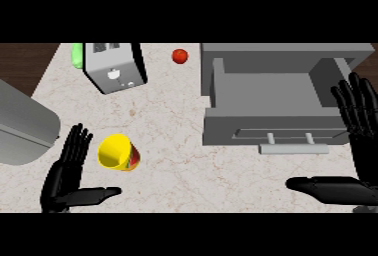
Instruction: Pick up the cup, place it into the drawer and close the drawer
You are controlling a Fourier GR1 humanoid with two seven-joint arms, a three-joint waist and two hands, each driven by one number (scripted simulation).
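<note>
A yellow cup (117, 152) with a red and green pattern stands upright on the marble counter at the left, its mouth facing the camera. My left hand (68, 176) stands open just left of the cup, fingers straight, thumb reaching below it, not touching. The grey drawer (269, 95) at the upper right is pulled open and holds nothing; its handle (293, 146) faces me. My right hand (356, 150) is open at the right edge, fingers up beside the drawer's right wall, thumb stretched left.
A silver toaster (114, 67) stands at the back left, with a green object (77, 55) behind it. A red fruit (179, 56) lies at the back. A large grey appliance (22, 127) fills the left edge.
</note>
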